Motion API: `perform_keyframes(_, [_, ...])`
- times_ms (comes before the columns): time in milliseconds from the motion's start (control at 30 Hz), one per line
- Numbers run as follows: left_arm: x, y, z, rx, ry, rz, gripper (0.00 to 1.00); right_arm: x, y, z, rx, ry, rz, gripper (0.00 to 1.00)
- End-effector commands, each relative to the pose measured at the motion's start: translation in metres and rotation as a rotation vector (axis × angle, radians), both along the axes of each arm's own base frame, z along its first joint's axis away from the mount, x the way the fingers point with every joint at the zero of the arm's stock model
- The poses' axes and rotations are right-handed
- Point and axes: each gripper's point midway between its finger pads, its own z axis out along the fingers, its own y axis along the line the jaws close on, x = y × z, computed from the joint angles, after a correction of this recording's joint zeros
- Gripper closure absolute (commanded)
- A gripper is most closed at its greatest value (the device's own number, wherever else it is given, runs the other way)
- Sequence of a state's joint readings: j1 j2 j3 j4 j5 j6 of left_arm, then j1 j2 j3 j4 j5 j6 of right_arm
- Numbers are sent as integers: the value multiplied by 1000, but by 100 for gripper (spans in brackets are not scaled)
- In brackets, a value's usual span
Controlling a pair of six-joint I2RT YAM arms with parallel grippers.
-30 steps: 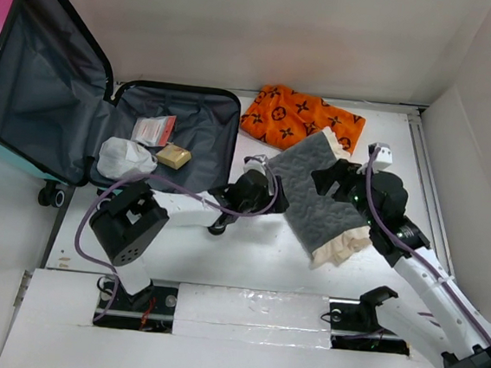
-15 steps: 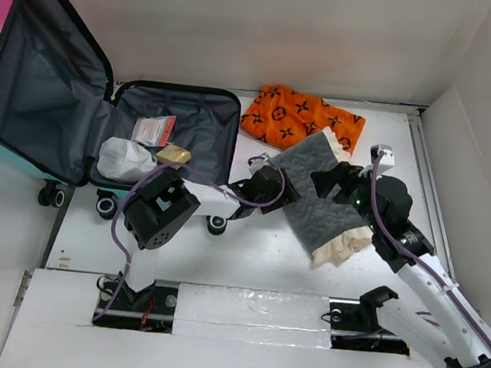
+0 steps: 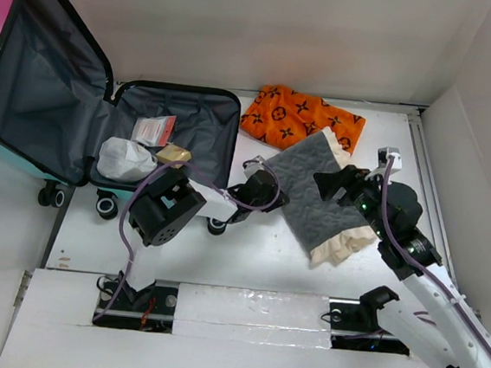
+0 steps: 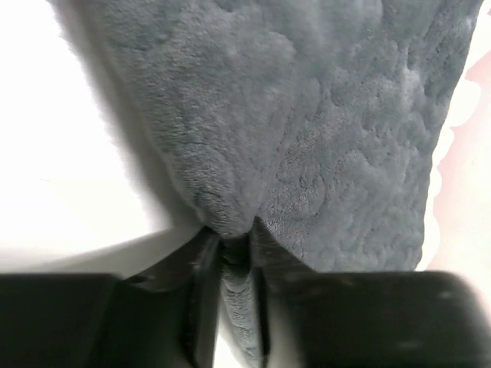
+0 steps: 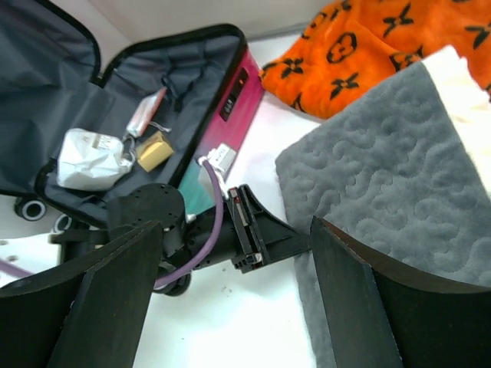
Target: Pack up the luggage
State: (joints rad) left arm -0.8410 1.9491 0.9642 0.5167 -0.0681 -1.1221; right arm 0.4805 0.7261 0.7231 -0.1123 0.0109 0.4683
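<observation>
The luggage lies open at the back left, its lid standing up and showing dark grey lining. A grey quilted blanket with a cream underside lies on the table to its right. My left gripper is shut on the blanket's left edge. In the left wrist view a fold of the grey blanket is pinched between the left gripper's jaws. My right gripper hangs open above the blanket, holding nothing. Its view shows the right gripper, the blanket and the luggage.
Inside the luggage lie a white bag, a red-and-white packet and a small tan box. An orange patterned blanket lies behind the grey one. White walls close in the back and right.
My left gripper slid right to the grey blanket's edge and closed on it. The right gripper rose slightly and stayed open.
</observation>
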Motion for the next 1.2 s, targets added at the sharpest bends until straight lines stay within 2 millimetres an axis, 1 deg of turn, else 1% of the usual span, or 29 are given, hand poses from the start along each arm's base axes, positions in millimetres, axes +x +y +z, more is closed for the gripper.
perform_keyframes(0, [12,20,0,24,-81,17,87,-12,4,40,49,-90,43,17])
perform_keyframes(33, [15,26,-3,51,-104,14,96,-12,4,40,50,-90,43,17])
perform_keyframes(67, [20,29,8,48,-130,15,100,-12,4,40,50,-90,43,17])
perform_keyframes(133, [23,35,14,77,-159,-2,100,-13,6,45,54,-98,53,17])
perform_keyframes(167, [28,34,37,72,-212,2,100,-13,8,42,51,-90,63,17])
perform_keyframes(200, [27,37,42,111,-247,-29,100,-13,8,42,51,-90,63,17])
perform_keyframes(233, [30,36,57,115,-280,-42,100,-13,8,42,51,-90,63,17])
perform_keyframes(300, [39,29,107,105,-380,-62,100,-13,8,42,51,-90,63,17])
perform_keyframes(333, [39,30,117,158,-414,-109,100,-13,8,42,51,-90,63,17])
perform_keyframes(367, [45,22,149,144,-471,-127,100,-13,8,42,51,-90,63,17])
perform_keyframes(400, [42,16,170,134,-506,-176,100,-13,8,47,47,-104,63,17])
perform_keyframes(433, [46,16,183,146,-534,-214,100,-13,8,47,47,-104,63,17])
perform_keyframes(467, [44,21,181,209,-518,-273,100,-13,7,52,52,-112,63,17])
perform_keyframes(500, [44,14,216,167,-573,-322,100,-13,7,52,52,-112,63,17])
perform_keyframes(533, [51,25,235,166,-609,-331,100,-14,7,56,56,-120,63,17])
perform_keyframes(567, [52,33,234,196,-586,-352,100,-14,7,56,56,-120,63,17])
perform_keyframes(600, [55,38,264,205,-661,-388,100,-13,7,56,48,-125,64,17])
perform_keyframes(633, [65,60,264,247,-629,-387,100,-15,8,61,53,-134,73,17])
perform_keyframes(700, [82,80,277,269,-623,-389,100,-15,8,63,57,-142,73,17])
perform_keyframes(733, [88,87,300,247,-658,-406,100,-17,9,68,61,-151,85,17])
perform_keyframes(767, [107,116,302,277,-642,-349,100,-18,11,68,62,-151,95,17])
perform_keyframes(833, [119,148,304,321,-606,-289,100,-18,10,72,58,-163,96,17])
perform_keyframes(867, [135,184,309,354,-606,-211,100,-18,10,72,58,-163,96,17])
perform_keyframes(967, [149,237,299,342,-540,-130,100,-24,9,78,67,-183,105,16])
perform_keyframes(1000, [152,272,302,360,-533,-58,100,-24,9,78,59,-187,105,16])
perform_keyframes(1033, [152,288,296,355,-504,-18,100,-26,7,81,64,-197,105,16])
perform_keyframes(1067, [152,305,280,361,-461,23,100,-25,8,76,60,-189,105,16])
perform_keyframes(1100, [150,333,278,358,-447,83,100,-26,9,76,60,-189,116,16])
perform_keyframes(1167, [146,360,271,339,-417,172,100,-28,9,75,60,-189,116,16])
